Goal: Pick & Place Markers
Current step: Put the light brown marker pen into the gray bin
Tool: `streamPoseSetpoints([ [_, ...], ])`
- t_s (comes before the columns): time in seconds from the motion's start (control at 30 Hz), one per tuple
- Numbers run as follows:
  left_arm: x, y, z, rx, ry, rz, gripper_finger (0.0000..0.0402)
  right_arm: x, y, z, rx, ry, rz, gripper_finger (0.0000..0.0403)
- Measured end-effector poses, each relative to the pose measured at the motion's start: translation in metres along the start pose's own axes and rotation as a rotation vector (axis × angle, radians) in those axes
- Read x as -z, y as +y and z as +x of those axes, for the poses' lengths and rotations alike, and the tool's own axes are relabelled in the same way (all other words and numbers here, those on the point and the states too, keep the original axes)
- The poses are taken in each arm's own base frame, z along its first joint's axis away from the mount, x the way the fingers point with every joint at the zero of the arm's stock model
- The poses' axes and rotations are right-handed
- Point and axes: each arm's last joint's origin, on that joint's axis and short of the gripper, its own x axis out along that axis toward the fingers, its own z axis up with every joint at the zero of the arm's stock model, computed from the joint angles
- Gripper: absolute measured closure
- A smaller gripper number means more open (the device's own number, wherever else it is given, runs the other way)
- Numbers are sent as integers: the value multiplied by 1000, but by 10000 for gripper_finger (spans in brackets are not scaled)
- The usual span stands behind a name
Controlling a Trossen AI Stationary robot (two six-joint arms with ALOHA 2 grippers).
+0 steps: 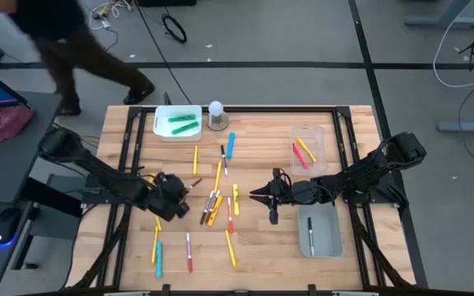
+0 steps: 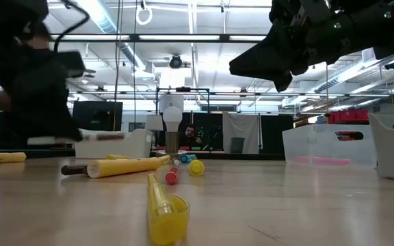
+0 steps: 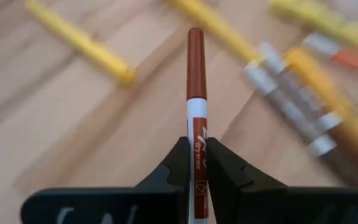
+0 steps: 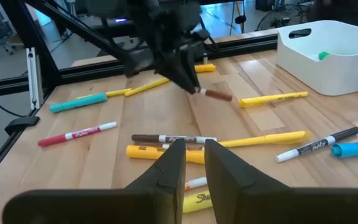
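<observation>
Several markers in yellow, blue, red and white lie loose on the wooden table. My left gripper hovers left of this cluster, shut on a white marker with a brown cap. In the right wrist view, that marker sticks out of the left gripper above the table. My right gripper hangs over the table to the right of the cluster. Its fingers stand slightly open and hold nothing. My left gripper pinches the brown-capped marker by its white barrel between the two fingers. The marker lies along the fingers, and its capped end sticks out forward past the tips. The fingers slant down from the table's left. The marker is lifted clear of the table.
A white tray with green markers sits at the far edge, next to a white ball-topped object. A clear bin holds red and yellow markers. A grey tray holds one marker. A person walks beyond the far left corner.
</observation>
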Motion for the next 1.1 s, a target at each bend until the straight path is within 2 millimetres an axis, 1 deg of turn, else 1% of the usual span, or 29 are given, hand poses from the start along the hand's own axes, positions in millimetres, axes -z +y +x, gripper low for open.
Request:
streamPoseSetpoints([
  [0.17, -21, -18, -6, 165, -177, 17, 367, -1, 0, 0, 0, -9, 44, 340],
  [0.3, -38, -34, -7, 291, -318, 65, 367, 5, 0, 4, 4, 1, 63, 324],
  [0.47, -58, -50, -4, 498, -461, 115, 367, 18, 1, 20, -13, -89, 67, 271],
  [0.57, -65, -54, 2, 576, -526, 124, 367, 24, 3, 29, -32, -206, 26, 234],
  [0.63, -67, -56, 8, 592, -558, 130, 367, 26, 3, 31, -45, -296, 20, 214],
  [0.73, -69, -58, 18, 618, -594, 134, 367, 23, 4, 31, -67, -436, 64, 194],
  [0.83, -69, -59, 25, 627, -619, 139, 367, 19, 7, 36, -70, -439, 58, 187],
  [0.97, -69, -58, 31, 622, -624, 136, 367, 3, 15, 44, -108, -501, 49, 192],
  [1.1, -69, -58, 31, 624, -627, 137, 361, -7, 19, 53, -89, -508, 55, 209],
])
